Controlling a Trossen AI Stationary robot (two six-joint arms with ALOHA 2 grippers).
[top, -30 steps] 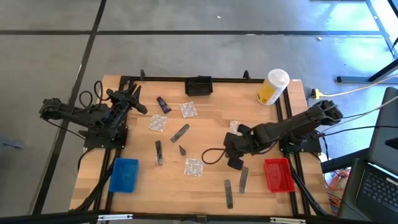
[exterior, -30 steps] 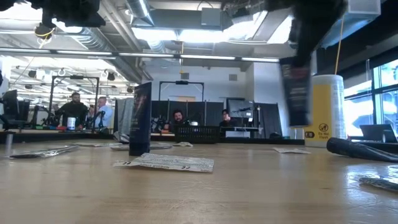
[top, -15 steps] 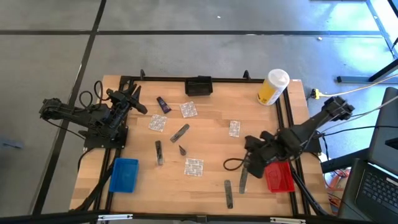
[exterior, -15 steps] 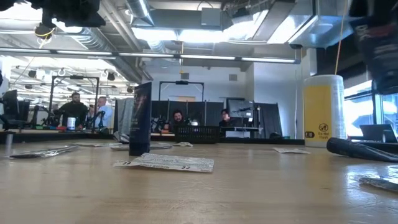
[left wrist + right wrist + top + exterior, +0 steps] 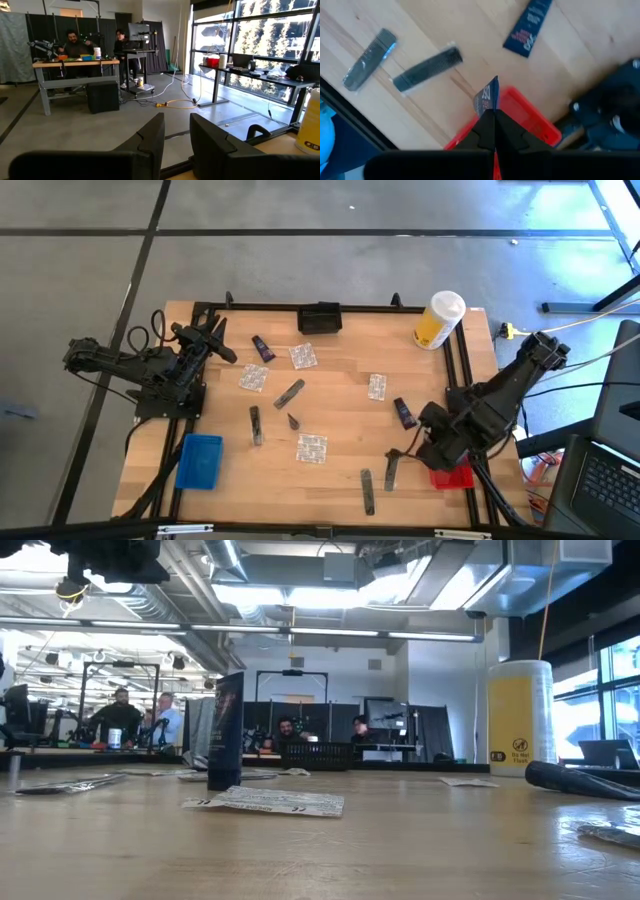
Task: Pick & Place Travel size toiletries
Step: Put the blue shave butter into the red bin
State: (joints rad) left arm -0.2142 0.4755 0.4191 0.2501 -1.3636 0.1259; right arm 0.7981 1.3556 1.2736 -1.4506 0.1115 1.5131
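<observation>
Wooden tabletop [image 5: 340, 405]: sachets, sticks scattered. Right claw [image 5: 491, 114] over red tray [image 5: 530, 122], clenched on dark tube [image 5: 487, 97]. Left claw [image 5: 176, 131] released, parked at tabletop's left edge.

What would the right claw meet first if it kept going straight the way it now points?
Most likely the red tray. The right claw, shut on a dark tube, points down at the tray's edge in its wrist view, with combs and another tube on the table beyond. Depth is unclear, so it could clip the rim.

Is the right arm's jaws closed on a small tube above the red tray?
Yes, the right gripper pinches a dark tube directly over the red tray.
</observation>
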